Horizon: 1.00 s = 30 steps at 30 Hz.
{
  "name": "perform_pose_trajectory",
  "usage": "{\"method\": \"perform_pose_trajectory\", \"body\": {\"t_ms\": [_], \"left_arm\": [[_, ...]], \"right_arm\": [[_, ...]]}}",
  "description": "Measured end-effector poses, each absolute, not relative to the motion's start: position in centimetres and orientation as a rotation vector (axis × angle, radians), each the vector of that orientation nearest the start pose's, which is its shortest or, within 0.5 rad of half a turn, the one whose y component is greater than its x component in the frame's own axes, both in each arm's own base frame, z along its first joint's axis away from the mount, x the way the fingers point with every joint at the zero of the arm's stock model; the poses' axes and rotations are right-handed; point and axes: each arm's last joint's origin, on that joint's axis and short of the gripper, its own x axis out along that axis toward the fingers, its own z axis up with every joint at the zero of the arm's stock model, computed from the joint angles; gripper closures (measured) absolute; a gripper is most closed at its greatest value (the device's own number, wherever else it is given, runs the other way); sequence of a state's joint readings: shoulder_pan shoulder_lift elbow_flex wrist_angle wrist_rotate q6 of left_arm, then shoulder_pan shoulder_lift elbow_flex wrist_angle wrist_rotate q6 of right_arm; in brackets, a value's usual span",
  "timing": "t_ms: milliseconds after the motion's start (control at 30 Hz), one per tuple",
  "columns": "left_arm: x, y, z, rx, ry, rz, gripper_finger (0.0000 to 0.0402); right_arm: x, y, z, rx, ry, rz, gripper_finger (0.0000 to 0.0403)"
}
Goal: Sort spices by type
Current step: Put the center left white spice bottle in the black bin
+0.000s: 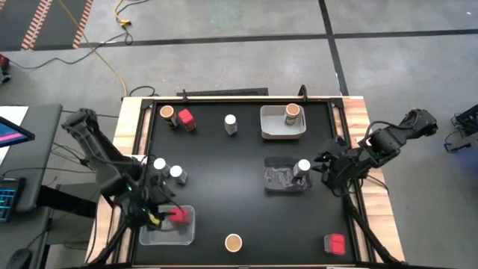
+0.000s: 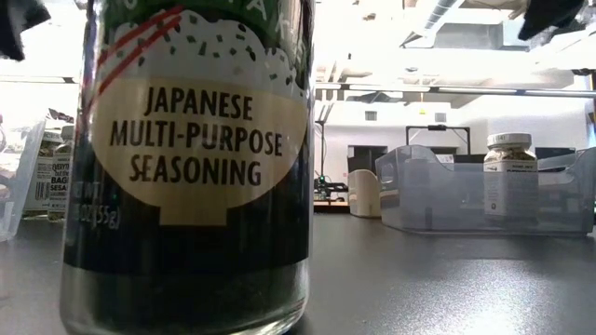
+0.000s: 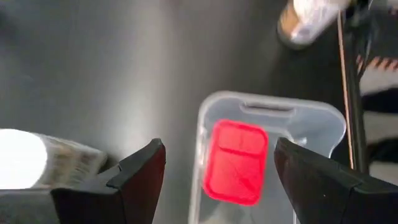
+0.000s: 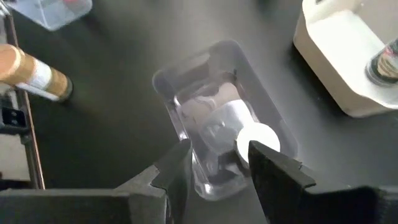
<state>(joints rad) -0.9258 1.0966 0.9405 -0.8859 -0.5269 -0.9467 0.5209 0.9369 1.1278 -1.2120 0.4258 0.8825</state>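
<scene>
Over the near-left clear tray [image 1: 187, 233], the left tool [image 3: 217, 165] hangs released above a red box [image 1: 178, 215] lying inside. Two white-lidded jars [image 1: 169, 169] crowd just behind. Right tool [image 4: 217, 162] stands parted over another tray's white-lidded jar [image 4: 256, 142], not gripping.

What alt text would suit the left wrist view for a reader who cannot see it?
The left claw hangs open above a red boxy spice container lying inside a clear rectangular plastic tray on the black table. A white-lidded round jar lies beside one finger.
</scene>
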Motion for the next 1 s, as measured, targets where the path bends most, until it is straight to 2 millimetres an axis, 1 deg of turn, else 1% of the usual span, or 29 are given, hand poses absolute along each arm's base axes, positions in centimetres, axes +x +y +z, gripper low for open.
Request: {"method": "perform_pose_trajectory", "body": {"t_ms": [200,333,433,500,567,633,700,767,800,867,1000], "left_arm": [[11.7,-11.3,30.2,-0.187,0.649,0.177,0.0113],[11.6,-9.3,31.1,-0.103,0.585,0.225,0.0113],[11.9,-8.1,31.6,0.061,0.557,0.259,0.0113],[12.2,-7.3,32.0,0.209,0.525,0.321,0.0113],[12.7,-6.5,32.5,0.362,0.480,0.431,0.0113],[13.3,-5.6,33.2,0.465,0.448,0.562,0.0113],[14.1,-4.6,33.9,0.461,0.410,0.684,0.0113],[14.9,-3.5,34.6,0.398,0.378,0.744,0.0113],[15.3,-3.0,34.8,0.362,0.367,0.742,0.0113],[15.9,-2.3,35.1,0.294,0.349,0.683,0.0113],[17.2,-1.3,35.0,0.223,0.349,0.597,0.0113]], "right_arm": [[14.3,6.8,33.5,0.333,0.876,-0.327,0.0219],[15.6,7.5,32.8,0.310,0.900,-0.343,0.0219],[16.4,8.0,32.2,0.288,0.913,-0.363,0.0219],[17.1,8.3,31.9,0.288,0.914,-0.366,0.0219],[17.8,8.4,31.7,0.302,0.902,-0.371,0.0221],[18.3,8.4,31.7,0.322,0.882,-0.376,0.0227],[18.8,8.2,31.7,0.344,0.860,-0.385,0.0237],[19.2,7.9,31.8,0.344,0.847,-0.389,0.0248],[19.3,7.7,31.9,0.342,0.837,-0.386,0.0254],[19.5,7.4,32.0,0.330,0.819,-0.378,0.0264],[20.0,6.8,32.4,0.296,0.789,-0.364,0.0278]]}}
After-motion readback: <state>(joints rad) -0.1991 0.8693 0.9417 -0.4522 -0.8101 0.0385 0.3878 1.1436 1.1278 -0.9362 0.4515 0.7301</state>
